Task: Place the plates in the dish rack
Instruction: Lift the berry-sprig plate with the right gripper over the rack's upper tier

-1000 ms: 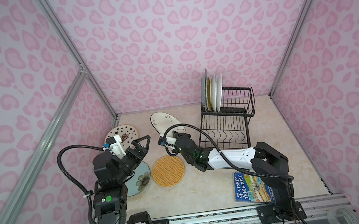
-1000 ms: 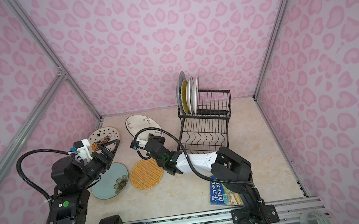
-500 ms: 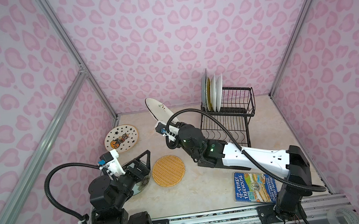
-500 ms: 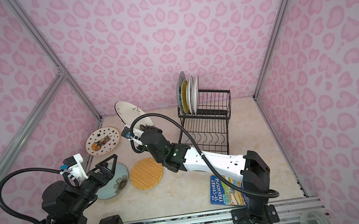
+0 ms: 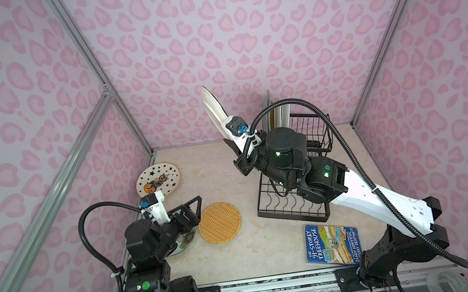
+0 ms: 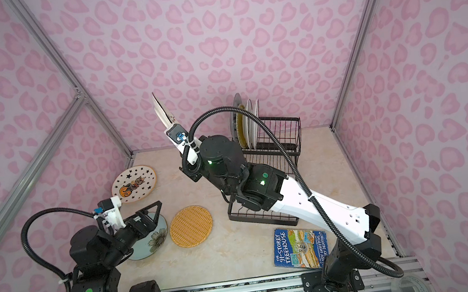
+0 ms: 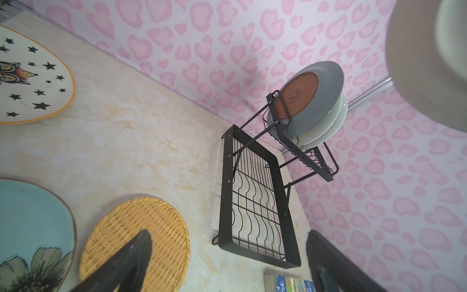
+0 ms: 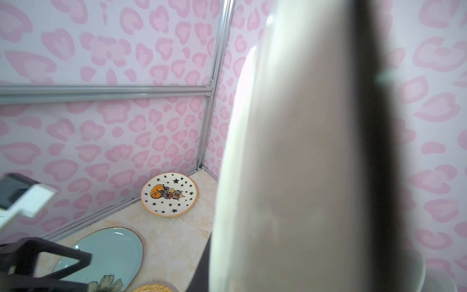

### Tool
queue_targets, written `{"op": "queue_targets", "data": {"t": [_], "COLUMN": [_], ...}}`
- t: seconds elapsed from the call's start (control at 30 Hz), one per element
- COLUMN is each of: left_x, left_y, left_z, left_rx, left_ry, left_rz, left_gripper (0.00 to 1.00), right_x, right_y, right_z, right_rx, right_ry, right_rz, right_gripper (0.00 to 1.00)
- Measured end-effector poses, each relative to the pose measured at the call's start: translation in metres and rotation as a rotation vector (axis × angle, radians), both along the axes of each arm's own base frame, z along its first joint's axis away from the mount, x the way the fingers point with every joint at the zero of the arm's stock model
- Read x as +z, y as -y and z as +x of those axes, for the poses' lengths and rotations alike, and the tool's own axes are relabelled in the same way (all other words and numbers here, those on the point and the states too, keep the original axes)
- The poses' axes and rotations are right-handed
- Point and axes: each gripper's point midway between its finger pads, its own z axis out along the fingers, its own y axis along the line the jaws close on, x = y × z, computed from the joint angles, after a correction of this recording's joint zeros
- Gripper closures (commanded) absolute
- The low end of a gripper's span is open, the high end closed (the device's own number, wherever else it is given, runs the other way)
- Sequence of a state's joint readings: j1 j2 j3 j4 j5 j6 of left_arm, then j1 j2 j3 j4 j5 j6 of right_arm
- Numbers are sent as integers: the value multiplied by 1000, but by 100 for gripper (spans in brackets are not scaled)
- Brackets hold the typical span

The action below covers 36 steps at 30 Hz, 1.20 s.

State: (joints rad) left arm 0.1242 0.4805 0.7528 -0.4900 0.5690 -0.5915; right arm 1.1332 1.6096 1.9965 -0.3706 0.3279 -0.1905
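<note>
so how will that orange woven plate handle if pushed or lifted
The orange woven plate lies flat on the table, so its low rim probably offers little to grip. It looks rigid and may slide if pushed.

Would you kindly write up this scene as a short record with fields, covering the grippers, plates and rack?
Right gripper: shut on a white plate, raised on edge, left of the rack
Left gripper: open, holding nothing, over the floral plate
In rack: plates upright in the raised basket; lower tray holds none
On table: star plate, floral plate, woven plate
Other: book in front of the rack
</note>
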Motion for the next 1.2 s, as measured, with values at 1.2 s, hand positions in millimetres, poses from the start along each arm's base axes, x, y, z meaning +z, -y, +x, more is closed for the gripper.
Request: {"op": "queue_targets", "data": {"t": [1.2], "left_x": [15], "left_y": [46], "left_z": [1], "left_rx": [-286], "left_ry": [240], "left_rz": [8], "left_gripper": [4], "right_x": [-43], "right_y": [265], "right_z": [120], "right_rx": [-492], "right_ry": [-453], "right_rz": [459], "right_gripper": [100]}}
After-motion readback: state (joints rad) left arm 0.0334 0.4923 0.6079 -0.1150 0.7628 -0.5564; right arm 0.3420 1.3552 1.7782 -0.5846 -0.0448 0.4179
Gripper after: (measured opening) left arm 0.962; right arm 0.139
